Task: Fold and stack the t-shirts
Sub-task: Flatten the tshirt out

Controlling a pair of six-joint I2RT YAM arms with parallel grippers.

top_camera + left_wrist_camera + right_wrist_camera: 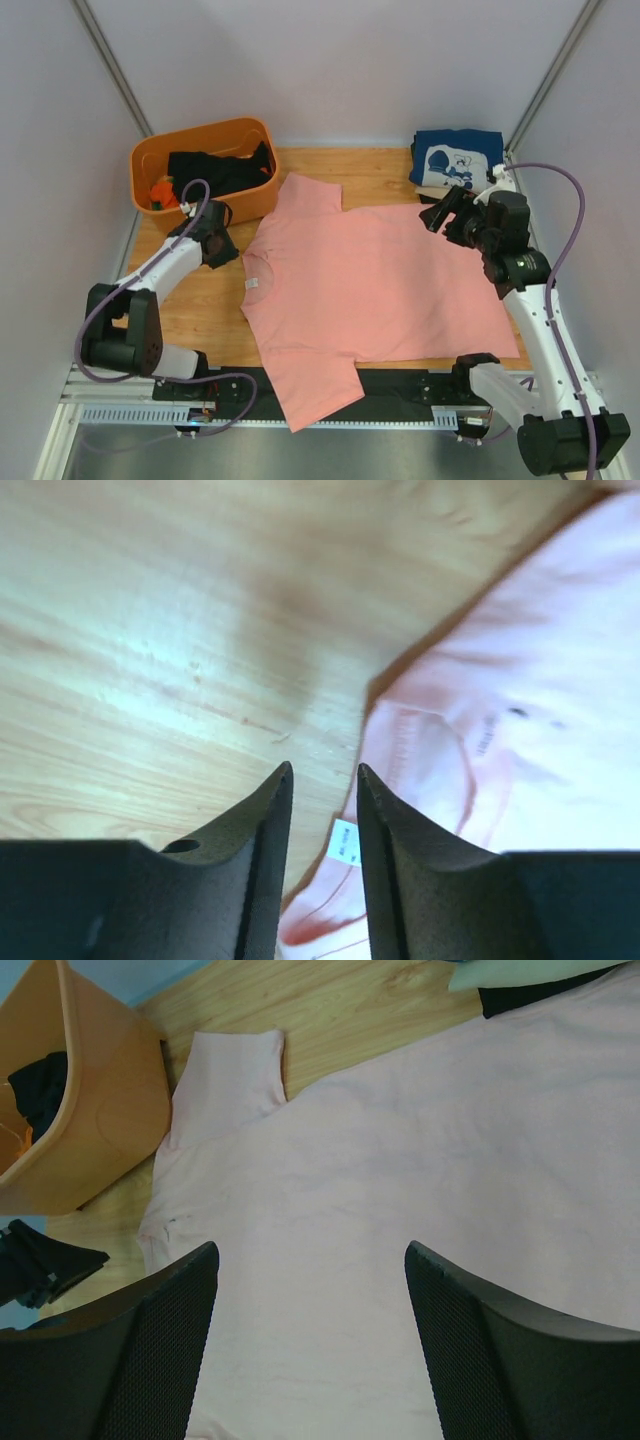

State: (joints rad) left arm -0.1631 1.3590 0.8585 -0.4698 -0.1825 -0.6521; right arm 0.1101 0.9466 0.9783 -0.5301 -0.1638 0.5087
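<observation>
Salmon-pink cloth t-shirt lay spread flat, collar beside the narrowly parted, empty left claw, wide-open right claw above.

A salmon-pink t-shirt lies spread flat on a wooden table, one short sleeve reaching toward an orange tub at upper left. Dark cloth sits inside the tub. The right gripper hangs over the shirt's upper right, its two black fingers set wide apart with nothing between them. Pale and dark fabric edges the top right corner. The left gripper pokes in at the left edge.
</observation>
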